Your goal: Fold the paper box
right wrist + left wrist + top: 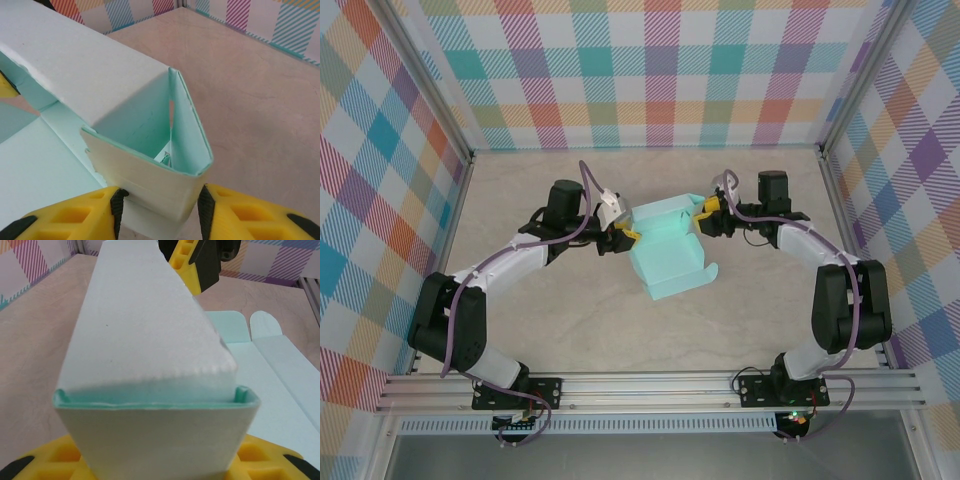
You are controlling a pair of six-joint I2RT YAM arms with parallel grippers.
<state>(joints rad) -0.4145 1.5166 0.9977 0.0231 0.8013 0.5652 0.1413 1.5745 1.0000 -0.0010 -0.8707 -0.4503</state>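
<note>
The paper box [670, 255] is pale mint card, half-formed, in the middle of the table. Its raised, folded back section spans the gap between both grippers, and a flat panel with tabs [678, 278] lies toward the near side. My left gripper [623, 232] is shut on the left end of that section; in the left wrist view the box's end wall [150, 440] sits between the yellow fingers [270, 457]. My right gripper [710, 210] is part open around the right end, its black pads [118, 207] on both sides of the open, hollow end [150, 180].
Plaid walls [650, 70] enclose the beige tabletop [520, 200] on three sides. An aluminium rail [650, 385] carrying both arm bases runs along the near edge. Bare table lies left, right and in front of the box.
</note>
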